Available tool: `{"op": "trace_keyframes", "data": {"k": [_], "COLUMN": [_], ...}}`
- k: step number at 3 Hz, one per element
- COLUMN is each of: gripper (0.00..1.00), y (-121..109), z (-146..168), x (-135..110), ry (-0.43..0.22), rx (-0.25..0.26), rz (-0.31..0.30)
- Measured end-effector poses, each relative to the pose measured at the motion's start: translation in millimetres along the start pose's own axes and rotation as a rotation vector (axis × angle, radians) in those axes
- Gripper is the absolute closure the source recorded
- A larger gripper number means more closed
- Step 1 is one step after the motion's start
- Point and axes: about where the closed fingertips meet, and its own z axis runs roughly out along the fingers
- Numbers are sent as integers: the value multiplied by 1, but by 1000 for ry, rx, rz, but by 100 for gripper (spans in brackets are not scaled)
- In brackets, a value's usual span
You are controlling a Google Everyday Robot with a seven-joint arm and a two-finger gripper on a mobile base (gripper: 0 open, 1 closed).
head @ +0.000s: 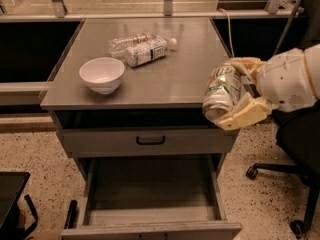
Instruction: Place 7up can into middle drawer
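Note:
My gripper is at the right edge of the grey cabinet, in the air beside the top's front right corner. Its cream fingers are shut on the 7up can, a silvery can with pale green print, held tilted with its shiny end pointing down and left. The middle drawer is pulled wide open below, a deep grey box with a bare floor. The can is above and to the right of the drawer's opening.
A white bowl and two clear plastic bottles lie on the cabinet top. A shut drawer front with a black loop handle sits above the open drawer. A black office chair stands at the right.

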Motion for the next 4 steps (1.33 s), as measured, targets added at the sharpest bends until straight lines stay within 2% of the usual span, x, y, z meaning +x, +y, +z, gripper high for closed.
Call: {"op": "trace_keyframes", "data": {"k": [1, 2, 3, 4], "gripper": [100, 100, 100, 100], "y": [16, 32, 35, 31], "z": [37, 76, 107, 138], "x": [59, 125, 173, 208], "ry": [-62, -56, 25, 117], "rx": [23, 76, 119, 123], "rz": [83, 157, 176, 164]}}
